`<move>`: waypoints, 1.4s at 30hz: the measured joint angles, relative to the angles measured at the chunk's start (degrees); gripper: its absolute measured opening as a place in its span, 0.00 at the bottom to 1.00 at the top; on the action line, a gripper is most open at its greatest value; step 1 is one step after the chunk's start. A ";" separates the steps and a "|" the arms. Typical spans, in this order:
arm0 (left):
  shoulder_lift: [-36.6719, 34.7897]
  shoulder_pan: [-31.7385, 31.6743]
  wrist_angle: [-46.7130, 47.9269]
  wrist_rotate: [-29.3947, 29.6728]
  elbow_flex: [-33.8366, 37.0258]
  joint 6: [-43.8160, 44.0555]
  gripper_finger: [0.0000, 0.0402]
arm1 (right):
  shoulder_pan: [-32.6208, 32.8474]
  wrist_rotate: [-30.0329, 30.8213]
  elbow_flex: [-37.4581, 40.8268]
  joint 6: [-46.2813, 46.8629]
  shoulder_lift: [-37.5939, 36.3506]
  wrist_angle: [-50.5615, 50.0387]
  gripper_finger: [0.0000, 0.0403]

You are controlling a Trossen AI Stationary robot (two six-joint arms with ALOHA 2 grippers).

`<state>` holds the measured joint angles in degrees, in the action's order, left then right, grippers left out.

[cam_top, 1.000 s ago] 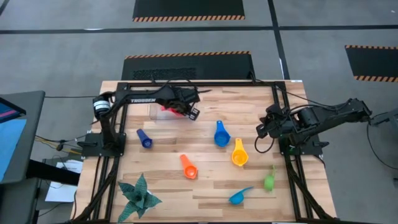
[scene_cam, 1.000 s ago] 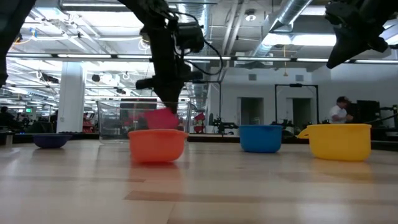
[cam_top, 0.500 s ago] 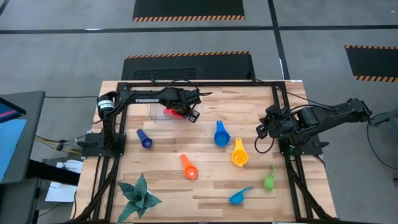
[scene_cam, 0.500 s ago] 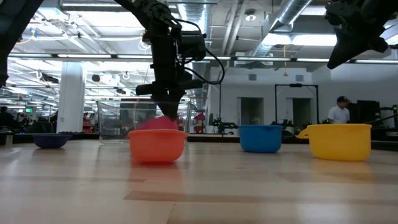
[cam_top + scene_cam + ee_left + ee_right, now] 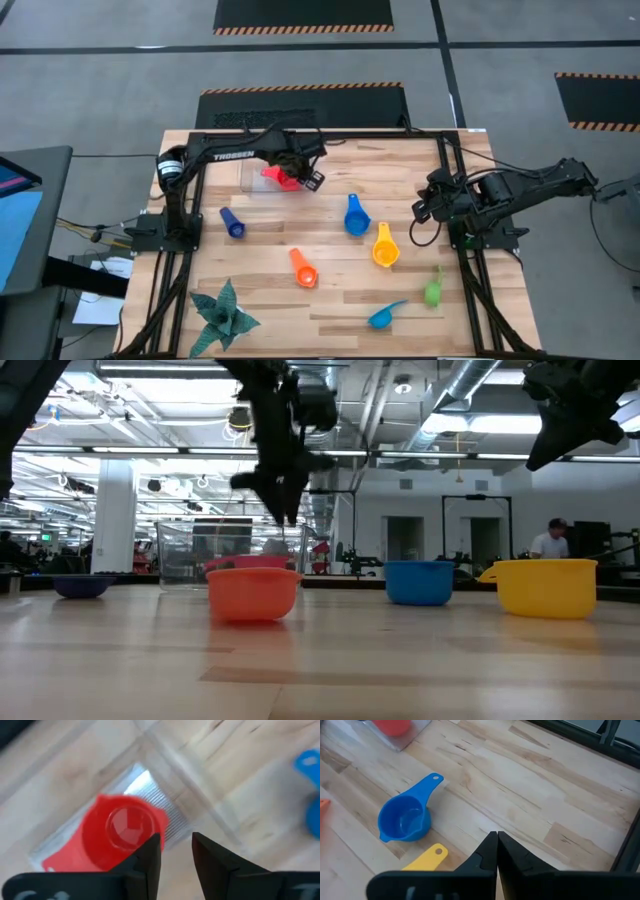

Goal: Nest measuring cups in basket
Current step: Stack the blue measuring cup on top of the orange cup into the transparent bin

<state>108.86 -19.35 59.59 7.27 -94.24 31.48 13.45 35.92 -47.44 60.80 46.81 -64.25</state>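
One cup is home, and six wait outside, by our count; the left claw (image 5: 303, 172) has just parted its fingers and lifted clear, so the red measuring cup (image 5: 273, 175) it was lowering a second ago now lies loose in the basket (image 5: 250, 178), at the far-left part of the worktop (image 5: 330, 310); we judge the first placement done and the nesting only begun.

Largest first: the worktop carries everything, with the teal paper plant (image 5: 222, 316) at its near-left corner; the clear basket holds the red cup alone, seen through its wall in the low view and lying on its ribbed floor in the left wrist view, where the claw's two fingers stand apart with nothing between them.

Outside the basket, well apart from one another, lie the yellow cup (image 5: 385, 250), the blue cup (image 5: 355, 220), the orange cup (image 5: 304, 271), the green cup (image 5: 433, 291), the light blue cup (image 5: 382, 317) and the dark blue cup (image 5: 233, 224); all appear empty.

At the right edge the right claw (image 5: 424, 207) hangs above the worktop, fingers pressed together on nothing, waiting.
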 joint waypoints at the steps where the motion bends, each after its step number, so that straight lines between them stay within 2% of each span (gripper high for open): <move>1: 0.00 0.28 1.54 0.02 -2.37 -0.48 0.24 | 0.00 0.00 0.00 -0.02 0.00 -0.05 0.07; 4: 0.00 2.10 4.96 0.05 -9.78 -2.56 0.24 | 0.00 0.02 0.00 -1.06 0.00 -0.61 0.07; 7: -0.02 5.83 5.61 0.07 -14.82 -8.24 0.25 | -0.13 0.11 0.00 -2.97 0.00 -0.59 0.07; 10: -0.02 10.84 6.92 1.29 -16.35 -16.00 0.25 | -0.87 1.10 0.02 -7.37 0.55 1.55 0.07; 12: -0.02 14.09 9.77 2.51 -16.35 -20.51 0.25 | -1.63 0.24 0.04 -14.26 1.54 4.54 0.07; 17: -0.01 20.57 13.26 4.57 -15.02 -22.76 0.25 | -7.04 -10.65 0.04 -31.68 6.82 14.91 0.07; 22: -0.24 23.64 16.71 8.39 -13.69 -21.86 0.25 | -14.76 -23.61 0.03 -38.61 15.08 24.89 0.07; 24: -0.24 24.61 15.73 11.91 -12.24 -24.96 0.25 | -16.95 -24.52 -0.70 -37.47 17.94 25.15 0.07; 26: -0.22 25.15 12.10 14.19 -10.57 -30.58 0.25 | -18.86 -22.24 -1.80 -34.01 19.47 22.70 0.06; 29: 0.01 24.98 1.94 12.93 -6.12 -40.92 0.25 | -20.57 -16.84 -3.65 -27.16 18.89 15.76 0.06; 32: 0.11 23.65 -9.46 9.00 -1.62 -49.48 0.25 | -20.25 -12.39 -5.35 -18.79 15.01 6.89 0.05; 35: 0.11 21.99 -19.15 6.18 1.52 -54.26 0.25 | -17.81 -9.84 -5.78 -9.89 9.06 0.90 0.05; 38: 0.03 20.82 -26.89 4.70 3.36 -58.94 0.25 | -14.51 -8.17 -5.75 -4.22 3.48 -0.79 0.06; 42: 0.59 20.46 -31.24 4.03 4.69 -67.32 0.25 | -11.37 -7.20 -5.75 -1.79 -1.57 -0.75 0.07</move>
<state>109.45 1.11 28.34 11.30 -89.54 -35.84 2.08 28.72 -53.19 59.00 45.24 -65.00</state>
